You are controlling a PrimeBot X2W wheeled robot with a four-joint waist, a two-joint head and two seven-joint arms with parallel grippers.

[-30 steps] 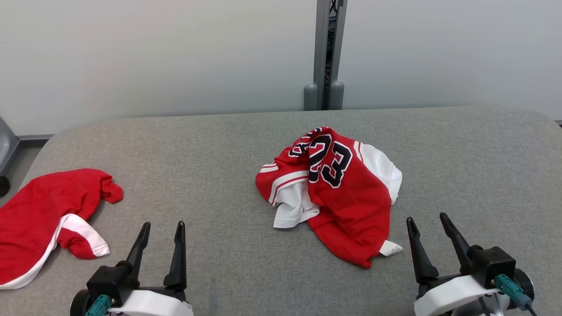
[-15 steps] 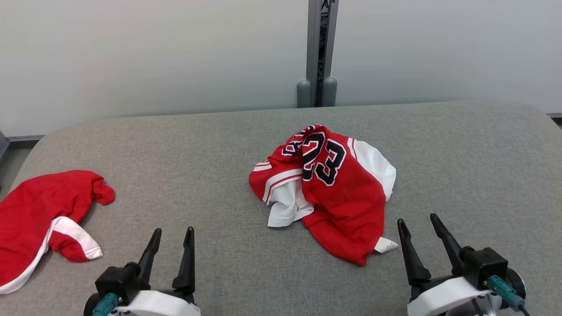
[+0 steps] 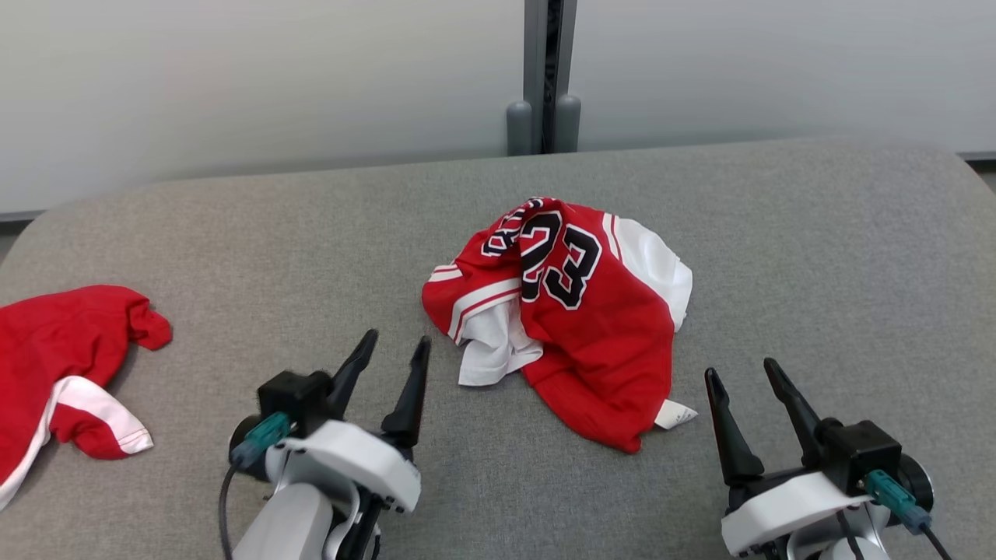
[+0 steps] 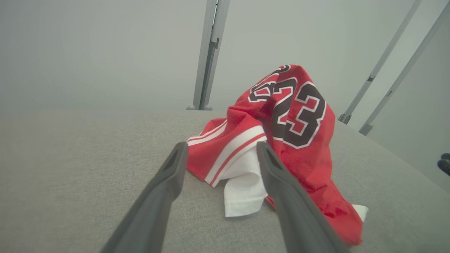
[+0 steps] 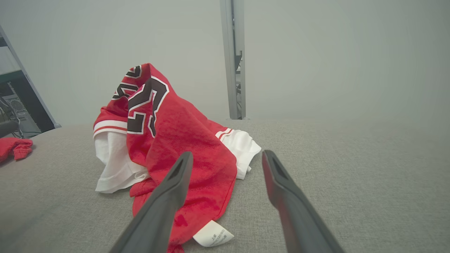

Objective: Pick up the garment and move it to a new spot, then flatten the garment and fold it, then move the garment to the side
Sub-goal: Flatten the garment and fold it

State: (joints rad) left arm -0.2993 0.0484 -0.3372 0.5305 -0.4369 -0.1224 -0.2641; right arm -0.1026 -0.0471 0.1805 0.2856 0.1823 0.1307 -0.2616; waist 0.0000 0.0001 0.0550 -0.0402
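Red 23 jersey (image 3: 599,342) lies crumpled, nothing picked, flattened or folded yet; my left gripper (image 3: 398,337) and right gripper (image 3: 740,368) sit spread, empty, on its near side.

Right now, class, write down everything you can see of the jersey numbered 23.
The jersey is a crumpled heap of red, soft-looking fabric, bearing a black 23 outlined in white. White panels and red-and-white striped trim show at its left and far right, and a small white label sticks out at its near edge. It lies near the middle of the grey padded surface; nothing else touches it.
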